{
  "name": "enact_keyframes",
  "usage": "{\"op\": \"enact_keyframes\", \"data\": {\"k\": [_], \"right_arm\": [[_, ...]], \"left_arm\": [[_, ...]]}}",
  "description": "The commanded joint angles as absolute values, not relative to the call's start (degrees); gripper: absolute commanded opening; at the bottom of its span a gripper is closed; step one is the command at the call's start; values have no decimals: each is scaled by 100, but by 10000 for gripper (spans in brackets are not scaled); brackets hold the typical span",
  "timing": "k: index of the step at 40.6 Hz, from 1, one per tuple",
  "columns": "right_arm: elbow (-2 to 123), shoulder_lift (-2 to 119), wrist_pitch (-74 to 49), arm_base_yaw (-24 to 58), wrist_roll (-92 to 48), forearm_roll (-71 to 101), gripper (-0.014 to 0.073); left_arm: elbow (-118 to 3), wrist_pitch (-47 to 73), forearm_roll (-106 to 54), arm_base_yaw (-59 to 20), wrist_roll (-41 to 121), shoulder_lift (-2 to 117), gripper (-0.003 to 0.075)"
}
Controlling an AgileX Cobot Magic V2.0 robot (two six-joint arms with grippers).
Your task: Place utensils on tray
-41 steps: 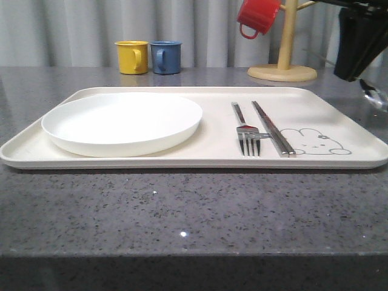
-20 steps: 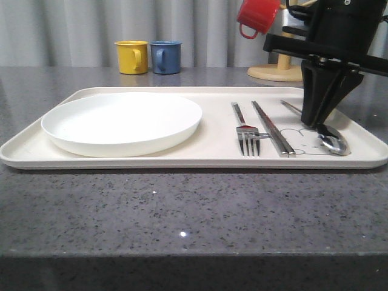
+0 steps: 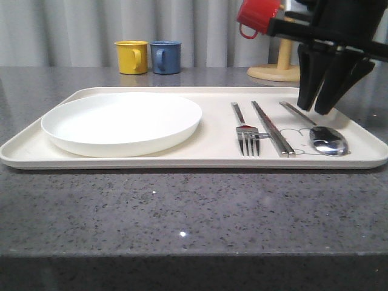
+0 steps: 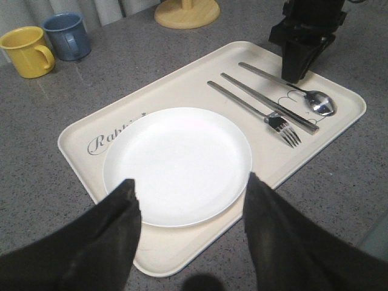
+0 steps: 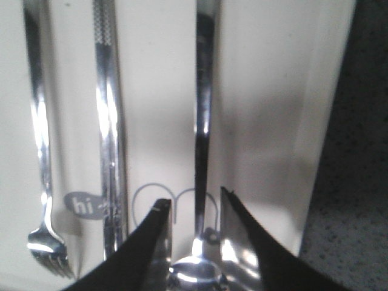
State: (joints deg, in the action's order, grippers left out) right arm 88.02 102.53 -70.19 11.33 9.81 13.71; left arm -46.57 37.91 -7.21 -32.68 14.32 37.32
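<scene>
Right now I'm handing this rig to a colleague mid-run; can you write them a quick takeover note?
Right gripper: open, empty, raised above the spoon's handle.
Left gripper: open, empty, hovering over the near edge of the white plate.
On the tray, side by side: fork, chopsticks, spoon, the spoon lying over the rabbit drawing.
Done: all three utensils lie on the tray.
Left: probably just pull the right arm clear.
</scene>
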Motion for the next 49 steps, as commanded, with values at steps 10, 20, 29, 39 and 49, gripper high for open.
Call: {"op": "enact_keyframes", "data": {"k": [10, 20, 29, 39, 49], "right_arm": [[8834, 8334, -7473, 1137, 0, 1346, 250], [8288, 6823, -7323, 1137, -707, 1325, 250], [7311, 5292, -6748, 1137, -888, 1325, 249], [6228, 3708, -6658, 1643, -933, 1153, 244], [5468, 2619, -6240, 1685, -926, 982, 244]], "left_arm": [[-4813, 3351, -810, -3310, 1378, 3724, 365], [-4813, 3351, -810, -3310, 1378, 3724, 365], [-4813, 3351, -810, -3310, 1378, 3724, 365], [-4813, 3351, -810, -3310, 1378, 3724, 365], [-4813, 3351, -810, -3310, 1378, 3724, 365]]}}
